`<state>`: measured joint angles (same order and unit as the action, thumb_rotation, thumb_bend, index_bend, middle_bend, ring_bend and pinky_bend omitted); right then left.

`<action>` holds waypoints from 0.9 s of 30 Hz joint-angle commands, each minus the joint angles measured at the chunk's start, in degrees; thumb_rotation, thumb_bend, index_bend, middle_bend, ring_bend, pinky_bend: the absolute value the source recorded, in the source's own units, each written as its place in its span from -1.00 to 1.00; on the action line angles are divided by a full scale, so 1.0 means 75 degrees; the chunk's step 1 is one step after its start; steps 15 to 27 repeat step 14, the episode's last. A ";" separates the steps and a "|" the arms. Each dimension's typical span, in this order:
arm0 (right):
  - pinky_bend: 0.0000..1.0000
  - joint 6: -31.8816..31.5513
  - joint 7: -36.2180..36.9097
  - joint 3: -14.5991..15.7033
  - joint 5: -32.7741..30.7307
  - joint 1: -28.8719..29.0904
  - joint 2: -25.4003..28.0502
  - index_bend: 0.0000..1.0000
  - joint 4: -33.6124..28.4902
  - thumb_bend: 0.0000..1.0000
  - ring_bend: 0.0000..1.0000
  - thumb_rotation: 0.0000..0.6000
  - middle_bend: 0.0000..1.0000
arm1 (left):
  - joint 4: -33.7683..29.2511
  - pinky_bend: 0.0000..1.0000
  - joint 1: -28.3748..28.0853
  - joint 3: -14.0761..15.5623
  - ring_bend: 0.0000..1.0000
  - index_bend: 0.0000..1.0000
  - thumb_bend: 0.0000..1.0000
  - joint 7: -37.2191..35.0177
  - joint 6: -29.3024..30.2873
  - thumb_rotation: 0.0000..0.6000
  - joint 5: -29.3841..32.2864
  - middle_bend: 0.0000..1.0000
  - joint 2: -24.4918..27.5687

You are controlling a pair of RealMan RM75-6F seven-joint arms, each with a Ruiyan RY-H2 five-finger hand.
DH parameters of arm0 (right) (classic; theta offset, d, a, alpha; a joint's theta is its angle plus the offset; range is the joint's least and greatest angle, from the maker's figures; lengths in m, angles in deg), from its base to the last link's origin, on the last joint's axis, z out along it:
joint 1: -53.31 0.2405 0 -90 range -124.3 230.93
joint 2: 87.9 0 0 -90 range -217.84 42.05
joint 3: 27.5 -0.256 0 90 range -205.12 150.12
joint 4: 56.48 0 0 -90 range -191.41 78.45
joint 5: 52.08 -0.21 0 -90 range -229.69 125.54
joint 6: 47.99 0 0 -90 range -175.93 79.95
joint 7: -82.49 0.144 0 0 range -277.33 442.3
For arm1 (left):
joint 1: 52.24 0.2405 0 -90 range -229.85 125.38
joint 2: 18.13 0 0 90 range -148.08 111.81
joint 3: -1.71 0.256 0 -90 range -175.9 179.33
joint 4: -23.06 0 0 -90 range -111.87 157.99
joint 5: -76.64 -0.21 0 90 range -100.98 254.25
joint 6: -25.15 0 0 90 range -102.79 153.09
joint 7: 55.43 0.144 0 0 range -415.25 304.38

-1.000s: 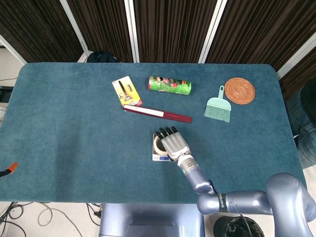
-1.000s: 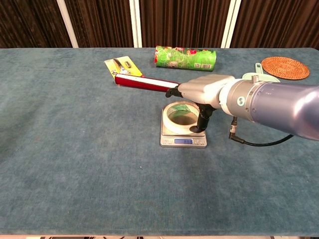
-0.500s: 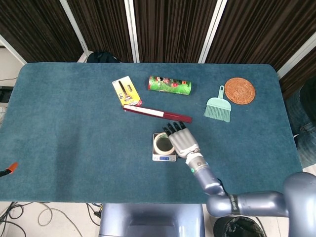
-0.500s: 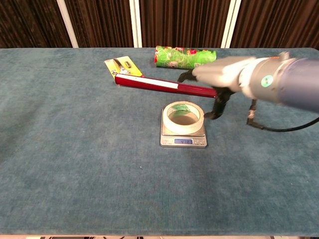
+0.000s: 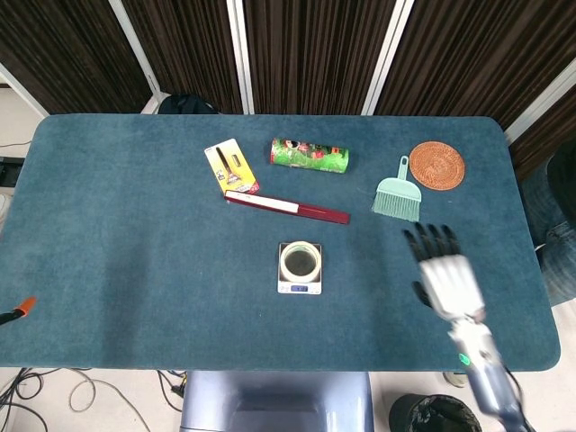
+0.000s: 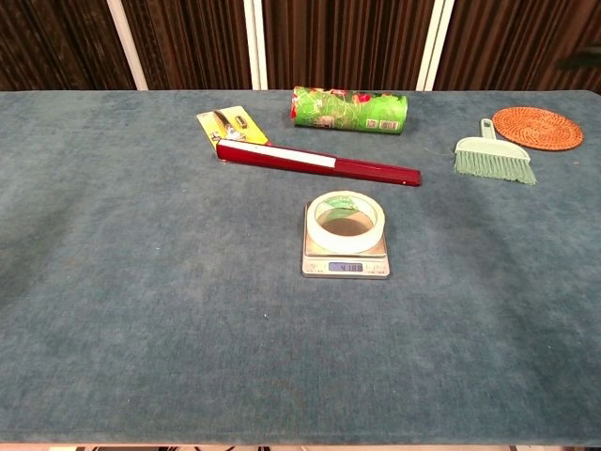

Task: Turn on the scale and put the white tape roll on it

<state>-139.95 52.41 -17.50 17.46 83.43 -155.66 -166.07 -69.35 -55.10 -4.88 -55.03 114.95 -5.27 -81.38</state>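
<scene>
**Tape weighed, hand pulled clear**

Teal felt tabletop [image 5: 135, 234], dark slatted curtains behind. Sat near the middle: small digital scale [image 6: 345, 264], display lit and showing digits too small to read, so judged switched on. Lay flat and centred on its platform: white tape roll [image 6: 345, 223], hole up, nothing touching it. Looked deliberate, that placement: centred so the full weight bore on the platform and none overhung onto the felt. Judged both parts of the task done.

Hovered off to the right of the scale in the head view, well apart from it: right hand [image 5: 447, 276], fingers spread and pointing away from the robot, holding nothing. Showed blurred, as in motion. Appeared in the chest view only as a dark blur at the top right edge. Saw only the tip of the left hand, in the head view.

Ranged along the far side, untouched: yellow blister pack [image 5: 231, 166], long red box [image 5: 288, 207], green printed canister [image 5: 310, 155] lying on its side, mint dustpan brush [image 5: 397, 195], woven round coaster [image 5: 437, 165]. Poked in at the left edge of the table: the left hand's orange tip [image 5: 20, 307].

Differed from a second earlier: then had the right hand directly over the scale, fingers down around the tape roll; half a second earlier had already lifted and shifted to the right of the scale; now swung far rightward. Stayed put on the platform throughout, that roll, with the display lit all along.
</scene>
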 commanded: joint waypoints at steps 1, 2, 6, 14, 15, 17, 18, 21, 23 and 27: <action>-0.91 -0.1118 0.0974 0.0698 0.0777 -0.1249 0.0137 -1.00 0.0885 -0.22 -0.94 1.00 -0.96 | -0.0010 -1.00 -0.0019 0.0032 -1.00 -0.99 -1.00 0.0084 -0.0029 1.00 -0.0031 -1.00 -0.0040; -0.92 -0.1238 0.1025 0.0717 0.0811 -0.1415 0.0092 -1.00 0.1046 -0.22 -0.94 1.00 -0.96 | -0.0011 -1.00 -0.0021 0.0033 -1.00 -0.99 -1.00 0.0111 -0.0038 1.00 -0.0019 -1.00 -0.0049; -0.96 -0.1443 0.1305 0.0778 0.0755 -0.1971 0.0038 -1.00 0.1426 -0.22 -0.95 1.00 -0.97 | -0.0109 -1.00 -0.0035 0.0073 -1.00 -0.99 -1.00 0.0103 -0.0189 1.00 0.0061 -1.00 -0.0015; -0.98 -0.1331 0.1465 0.0546 0.0812 -0.2251 0.0259 -1.00 0.1539 -0.22 -0.95 1.00 -0.97 | -0.0275 -1.00 -0.0032 0.0119 -1.00 -1.00 -1.00 0.0181 -0.0355 1.00 0.0199 -1.00 0.0094; -0.98 -0.1331 0.1465 0.0546 0.0812 -0.2251 0.0259 -1.00 0.1539 -0.22 -0.95 1.00 -0.97 | -0.0275 -1.00 -0.0032 0.0119 -1.00 -1.00 -1.00 0.0181 -0.0355 1.00 0.0199 -1.00 0.0094; -0.98 -0.1331 0.1465 0.0546 0.0812 -0.2251 0.0259 -1.00 0.1539 -0.22 -0.95 1.00 -0.97 | -0.0275 -1.00 -0.0032 0.0119 -1.00 -1.00 -1.00 0.0181 -0.0355 1.00 0.0199 -1.00 0.0094; -0.98 -0.1331 0.1465 0.0546 0.0812 -0.2251 0.0259 -1.00 0.1539 -0.22 -0.95 1.00 -0.97 | -0.0275 -1.00 -0.0032 0.0119 -1.00 -1.00 -1.00 0.0181 -0.0355 1.00 0.0199 -1.00 0.0094; -0.98 -0.1331 0.1465 0.0546 0.0812 -0.2251 0.0259 -1.00 0.1539 -0.22 -0.95 1.00 -0.97 | -0.0275 -1.00 -0.0032 0.0119 -1.00 -1.00 -1.00 0.0181 -0.0355 1.00 0.0199 -1.00 0.0094; -0.98 -0.1331 0.1465 0.0546 0.0812 -0.2251 0.0259 -1.00 0.1539 -0.22 -0.95 1.00 -0.97 | -0.0275 -1.00 -0.0032 0.0119 -1.00 -1.00 -1.00 0.0181 -0.0355 1.00 0.0199 -1.00 0.0094; -0.98 -0.1331 0.1465 0.0546 0.0812 -0.2251 0.0259 -1.00 0.1539 -0.22 -0.95 1.00 -0.97 | -0.0275 -1.00 -0.0032 0.0119 -1.00 -1.00 -1.00 0.0181 -0.0355 1.00 0.0199 -1.00 0.0094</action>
